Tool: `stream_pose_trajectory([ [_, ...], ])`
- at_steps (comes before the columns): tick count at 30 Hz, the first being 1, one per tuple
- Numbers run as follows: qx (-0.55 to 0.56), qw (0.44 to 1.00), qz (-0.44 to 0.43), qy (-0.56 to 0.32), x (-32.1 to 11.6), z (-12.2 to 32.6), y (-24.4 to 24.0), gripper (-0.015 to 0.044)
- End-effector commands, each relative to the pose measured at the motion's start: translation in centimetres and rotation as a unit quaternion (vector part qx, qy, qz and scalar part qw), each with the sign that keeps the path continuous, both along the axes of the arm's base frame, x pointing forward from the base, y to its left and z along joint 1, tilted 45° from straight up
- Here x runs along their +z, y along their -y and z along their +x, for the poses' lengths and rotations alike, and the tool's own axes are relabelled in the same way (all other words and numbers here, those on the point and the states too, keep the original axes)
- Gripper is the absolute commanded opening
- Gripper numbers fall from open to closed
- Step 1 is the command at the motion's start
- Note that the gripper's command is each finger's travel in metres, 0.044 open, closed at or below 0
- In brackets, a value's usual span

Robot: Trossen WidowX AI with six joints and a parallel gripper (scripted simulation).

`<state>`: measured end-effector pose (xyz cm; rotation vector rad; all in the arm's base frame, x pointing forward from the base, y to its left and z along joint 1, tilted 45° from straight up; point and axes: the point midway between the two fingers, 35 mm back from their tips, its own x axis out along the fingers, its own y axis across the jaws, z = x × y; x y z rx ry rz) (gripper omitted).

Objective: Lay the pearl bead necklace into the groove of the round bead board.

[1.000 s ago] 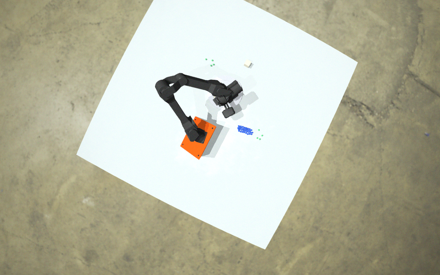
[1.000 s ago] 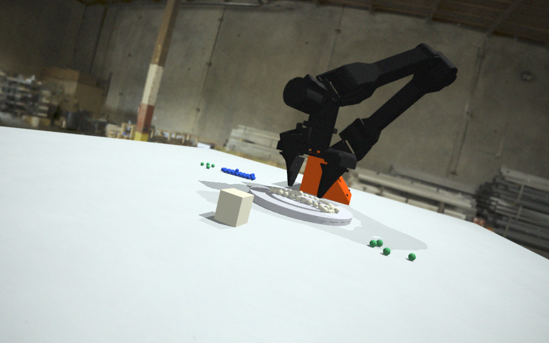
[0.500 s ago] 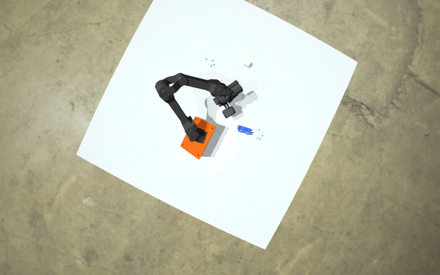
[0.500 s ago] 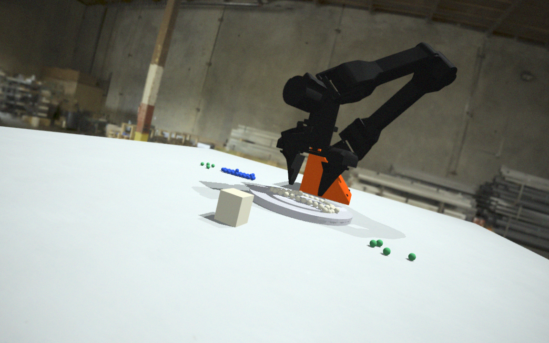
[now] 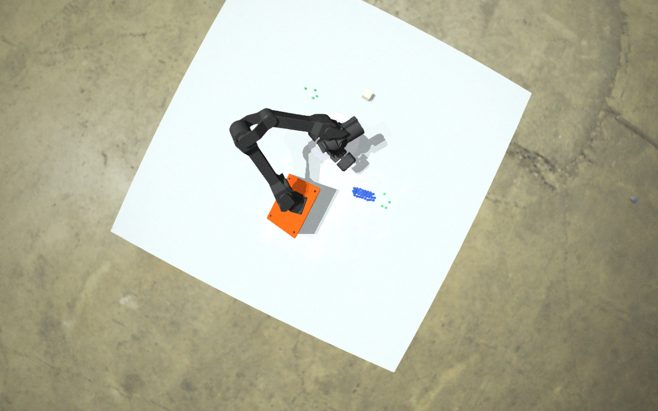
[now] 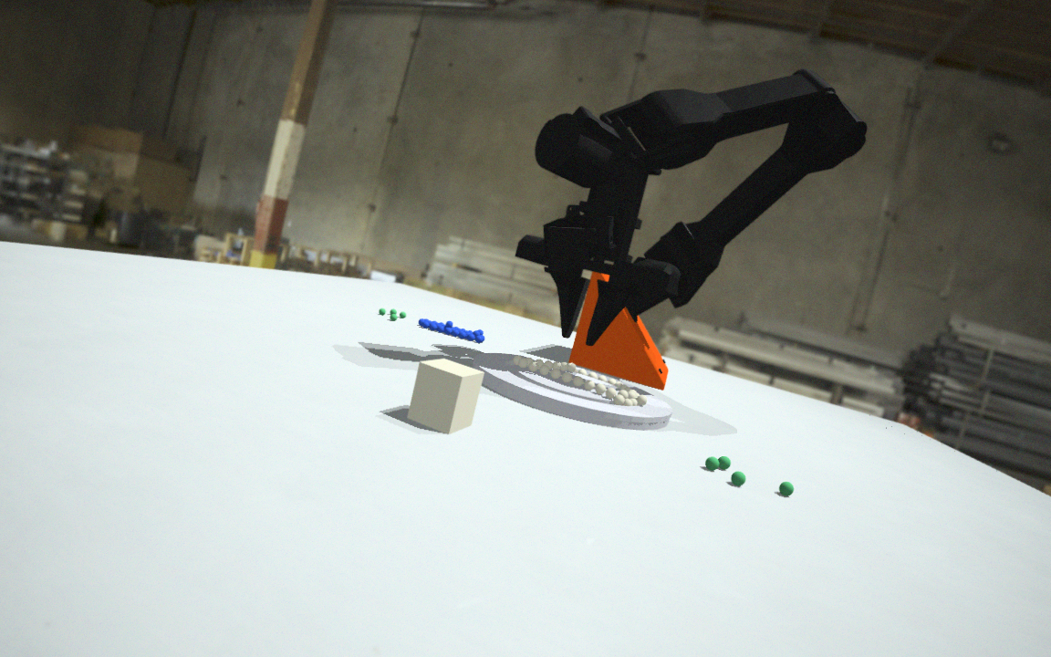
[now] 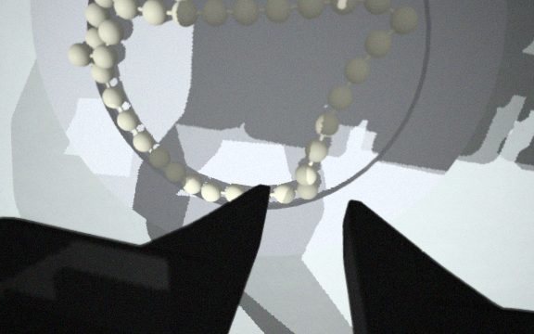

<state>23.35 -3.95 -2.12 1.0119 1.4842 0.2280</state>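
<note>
The pearl bead necklace [image 7: 340,97] [image 6: 567,379] lies on the pale round bead board [image 7: 63,85] [image 6: 546,403]. In the wrist view its left and lower stretches follow the groove. Beads bunch at the upper left, one sticking outside the groove, and two crowd together at the lower right. From there the strand runs up inside the bare right arc of the groove, and another stretch crosses the board at the top. My gripper [image 7: 307,203] [image 6: 579,339] is partly open and empty, above the board near its lower edge in the wrist view. The left finger hides a bit of the strand.
A cream block [image 5: 367,95] [image 6: 443,395] stands near the board. Green beads [image 5: 314,90] [image 6: 737,478] lie on one side, more green beads [image 5: 389,202] [image 6: 392,312] beyond a blue bead cluster [image 5: 363,194] [image 6: 451,328]. The orange arm base [image 5: 290,225] [image 6: 619,351] stands behind the board in the exterior view.
</note>
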Motion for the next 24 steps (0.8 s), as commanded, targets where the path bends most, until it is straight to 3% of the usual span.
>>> stream_pose_trajectory([
  [1,0.000,1.000,0.000,0.000,0.0,0.0,0.0,0.0120],
  [24,0.002,1.000,0.003,-0.001,-2.2,0.3,-2.3,0.0120],
])
